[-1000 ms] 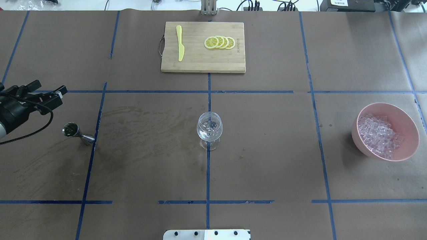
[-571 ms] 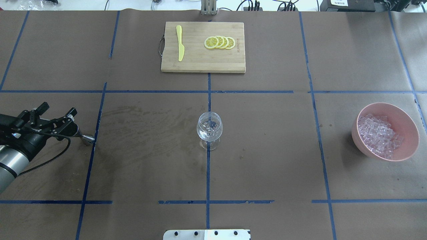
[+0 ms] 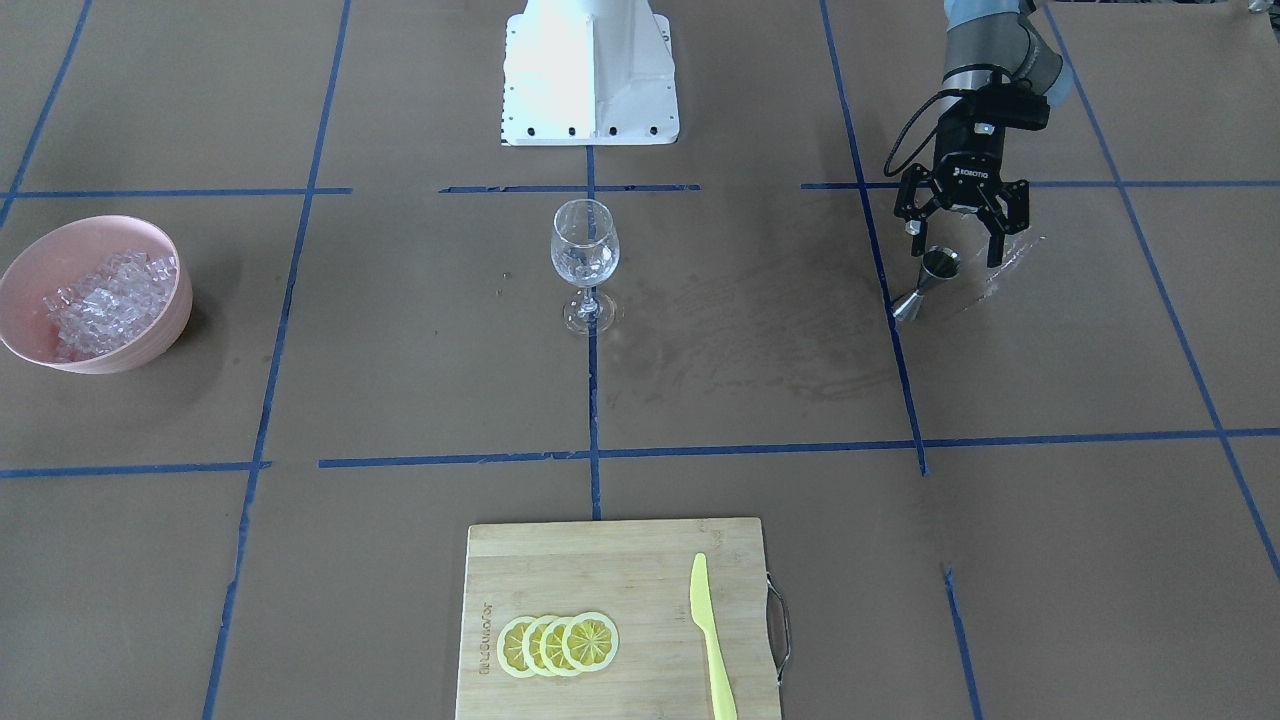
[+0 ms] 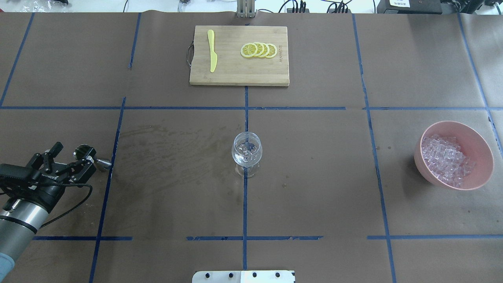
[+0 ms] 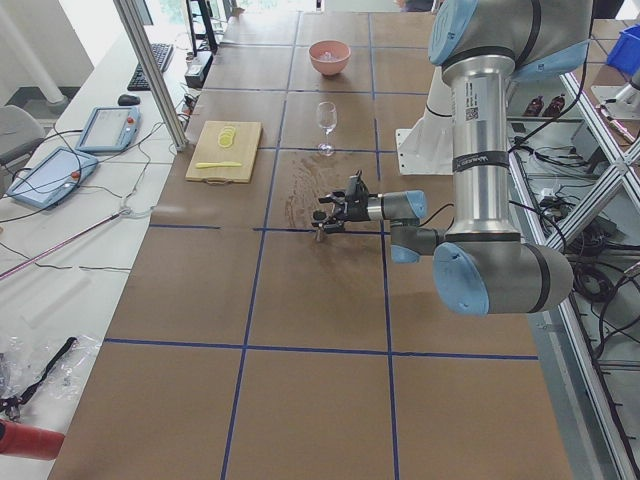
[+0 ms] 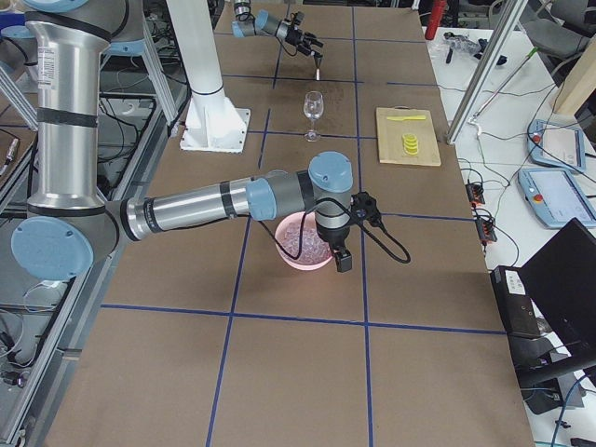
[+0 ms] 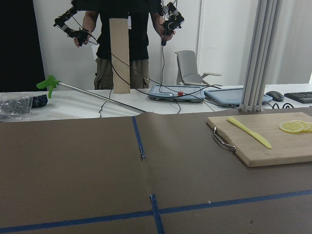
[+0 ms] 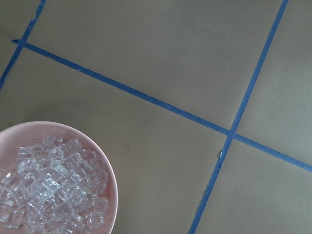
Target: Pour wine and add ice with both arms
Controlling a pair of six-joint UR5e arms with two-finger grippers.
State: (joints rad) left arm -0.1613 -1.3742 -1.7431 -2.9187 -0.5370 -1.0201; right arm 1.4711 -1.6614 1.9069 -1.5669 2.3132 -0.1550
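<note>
A small steel jigger [image 4: 101,162] stands left of the centre, but right of it in the front-facing view [image 3: 924,287]. My left gripper [image 4: 75,149] is open, with its fingers on either side of the jigger's upper cup [image 3: 954,240]. I cannot tell whether they touch it. A clear wine glass [image 4: 246,151] stands in the middle with some ice cubes in its bowl. More ice [image 4: 446,159] fills a pink bowl [image 4: 484,165]. My right gripper [image 6: 341,255] hangs over that bowl, shown only in the exterior right view, where it is open. Its wrist view shows the ice [image 8: 48,195].
A wooden cutting board [image 4: 239,72] at the far middle carries lemon slices [image 4: 259,50] and a yellow knife [image 4: 212,51]. The white robot base [image 3: 590,70] stands on the near side. A damp stain [image 4: 169,149] marks the paper between jigger and glass.
My left gripper has swung toward the robot's side, from beyond the jigger to around its upper cup, staying open. The jigger, glass and bowl have not moved.
</note>
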